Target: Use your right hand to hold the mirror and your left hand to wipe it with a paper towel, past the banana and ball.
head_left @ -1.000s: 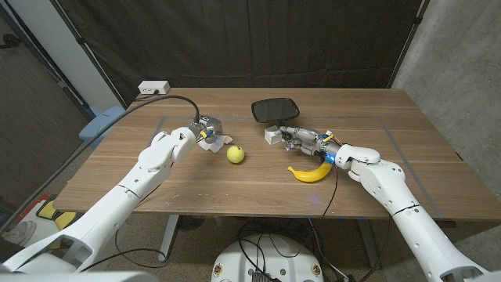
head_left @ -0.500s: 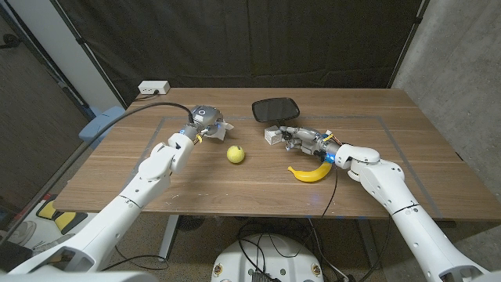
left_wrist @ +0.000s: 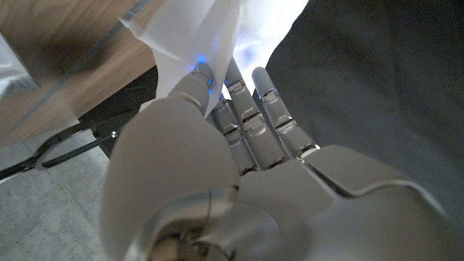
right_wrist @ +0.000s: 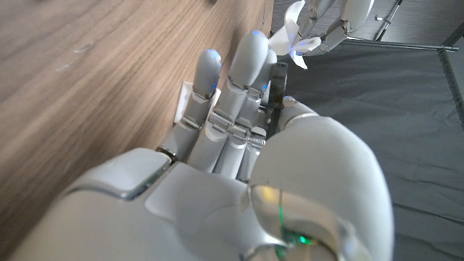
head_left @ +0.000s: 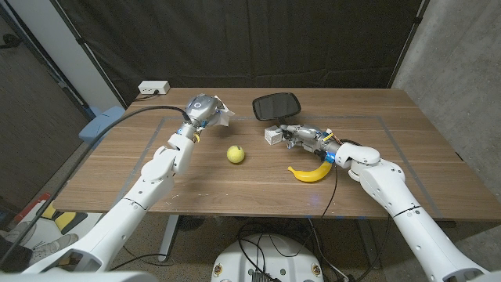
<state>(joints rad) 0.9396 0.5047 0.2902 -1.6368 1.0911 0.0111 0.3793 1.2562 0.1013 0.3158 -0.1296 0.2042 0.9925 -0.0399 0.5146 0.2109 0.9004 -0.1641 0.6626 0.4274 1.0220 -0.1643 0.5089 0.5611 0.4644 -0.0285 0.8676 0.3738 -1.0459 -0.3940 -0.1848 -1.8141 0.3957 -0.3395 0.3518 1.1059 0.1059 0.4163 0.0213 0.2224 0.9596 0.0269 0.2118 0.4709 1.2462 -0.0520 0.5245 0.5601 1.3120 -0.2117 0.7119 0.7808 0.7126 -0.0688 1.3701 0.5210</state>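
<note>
Left hand [head_left: 202, 106] now hangs above the table's far left part with the paper towel [head_left: 220, 115] clutched in its fingers, having risen from the wood beside the ball [head_left: 236, 154] over the past second and swung toward the back edge; the left wrist view shows the white sheet [left_wrist: 210, 36] bunched between thumb and fingers [left_wrist: 254, 116]; that lift suggests the pick-up is done and the carry toward the mirror [head_left: 276, 106] is under way, though towel and glass are not yet touching.

Right hand [head_left: 301, 136] has scarcely shifted in that time; it is held above the table near the mirror's base, fingers reaching toward the small white stand [head_left: 272, 135]; the right wrist view shows the fingers [right_wrist: 239, 80] stretched above the wood beside a white block [right_wrist: 187, 101] and a dark edge, and they actually grasp the mirror; a firm hold looks like the step already in place before wiping.

Underneath, the wooden table [head_left: 407, 141] spreads wide, a faint taped rectangle marking its work area; behind it a black curtain [head_left: 235, 39] closes off the room, with grey wall at the right; a white power strip [head_left: 154, 88] sits on the far left corner; the mirror, dark and rounded, is held up by the right hand at the back centre; the banana [head_left: 310, 172] lies by the right forearm, the yellow ball well apart to its left.
</note>
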